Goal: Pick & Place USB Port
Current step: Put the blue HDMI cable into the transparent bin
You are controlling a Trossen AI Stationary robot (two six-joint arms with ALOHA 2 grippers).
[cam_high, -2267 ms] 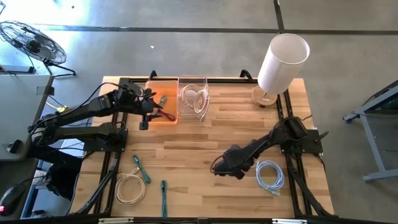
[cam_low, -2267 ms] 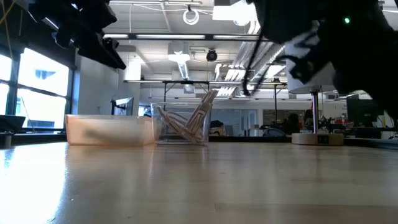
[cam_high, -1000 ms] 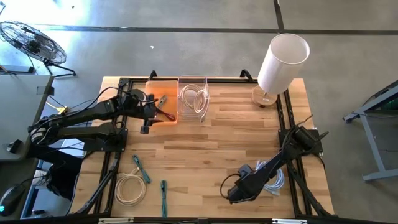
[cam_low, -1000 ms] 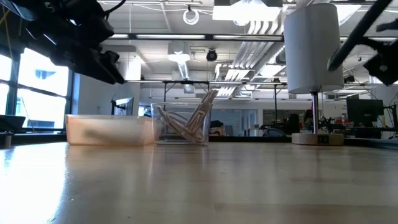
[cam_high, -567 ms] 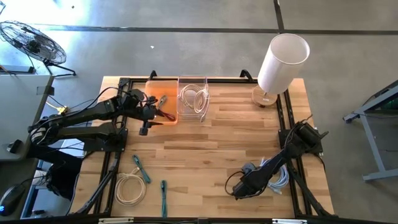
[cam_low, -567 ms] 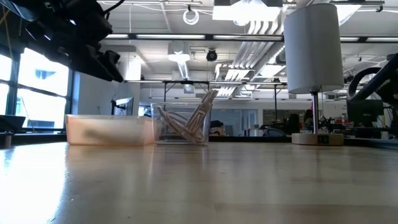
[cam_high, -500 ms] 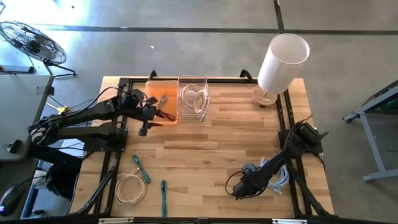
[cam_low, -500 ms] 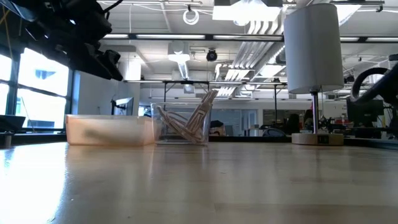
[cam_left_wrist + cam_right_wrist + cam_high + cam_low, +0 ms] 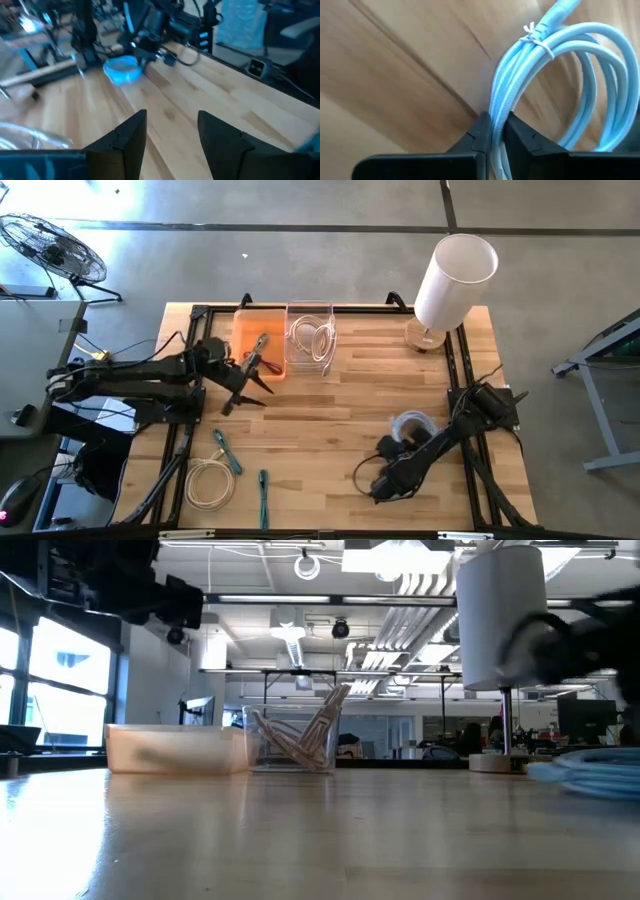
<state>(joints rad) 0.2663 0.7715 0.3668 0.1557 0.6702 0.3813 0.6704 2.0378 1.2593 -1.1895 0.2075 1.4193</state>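
Right gripper [image 9: 492, 131] low over the near right part of the wooden table [image 9: 330, 415], fingers pinched tight on the strands of a coiled light blue cable [image 9: 555, 75] bound with a white tie [image 9: 536, 39]. Same cable showing in the high view as a pale loop [image 9: 410, 425] just beyond that gripper [image 9: 385, 478], and as a blue coil [image 9: 121, 69] in the left wrist view.

Left gripper [image 9: 167, 137] hovering over the far left of the table, just in front of the orange tray [image 9: 250, 335], fingers parted about halfway, nothing between them.

Clear bin [image 9: 310, 335] with a white cable inside, touching the orange tray's right side. Cream cable coil [image 9: 208, 480] and two teal tools [image 9: 228, 450] near the front left. White lamp [image 9: 455, 275] at the far right corner
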